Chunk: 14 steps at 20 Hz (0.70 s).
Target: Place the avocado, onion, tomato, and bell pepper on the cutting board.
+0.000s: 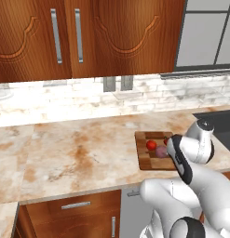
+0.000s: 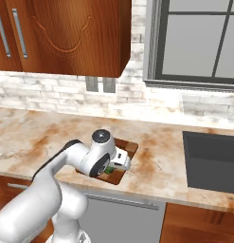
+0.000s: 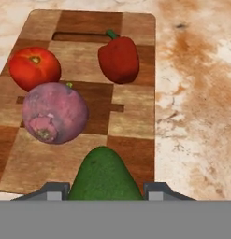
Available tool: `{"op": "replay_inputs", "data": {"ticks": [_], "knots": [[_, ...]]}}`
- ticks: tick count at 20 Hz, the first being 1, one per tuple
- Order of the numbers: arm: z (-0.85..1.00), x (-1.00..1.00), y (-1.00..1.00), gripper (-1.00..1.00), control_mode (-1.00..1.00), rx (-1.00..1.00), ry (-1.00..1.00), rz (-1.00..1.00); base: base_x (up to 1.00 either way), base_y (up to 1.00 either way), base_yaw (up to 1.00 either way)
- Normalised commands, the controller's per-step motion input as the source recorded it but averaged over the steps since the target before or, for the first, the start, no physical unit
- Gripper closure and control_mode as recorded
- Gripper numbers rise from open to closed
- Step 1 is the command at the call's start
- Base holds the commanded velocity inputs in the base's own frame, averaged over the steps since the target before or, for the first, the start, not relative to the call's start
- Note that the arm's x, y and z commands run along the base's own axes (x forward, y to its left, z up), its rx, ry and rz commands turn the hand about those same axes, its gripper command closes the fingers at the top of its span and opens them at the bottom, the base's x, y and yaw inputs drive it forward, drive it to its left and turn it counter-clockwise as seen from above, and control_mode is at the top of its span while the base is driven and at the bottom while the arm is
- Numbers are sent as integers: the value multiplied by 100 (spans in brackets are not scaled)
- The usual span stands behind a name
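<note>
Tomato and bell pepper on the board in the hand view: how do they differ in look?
The tomato is a smooth, round, bright orange-red ball; the bell pepper is a darker red, lumpier and more blocky. The tomato shows a small yellowish-green stem spot on top; the bell pepper has a green stalk sticking out. Both rest free on the cutting board, apart from each other.
</note>
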Motion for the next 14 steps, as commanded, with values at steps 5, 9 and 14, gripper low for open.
{"op": "replay_inputs", "data": {"ticks": [5, 9, 14], "knots": [[-2, 2, 33, 100, -100, 0, 0, 6, 0, 0, 0], [-18, 18, 0, 100, -100, 0, 0, 3, 0, 0, 0], [-28, 17, 0, 100, -100, 0, 0, 2, 0, 0, 0]]}}
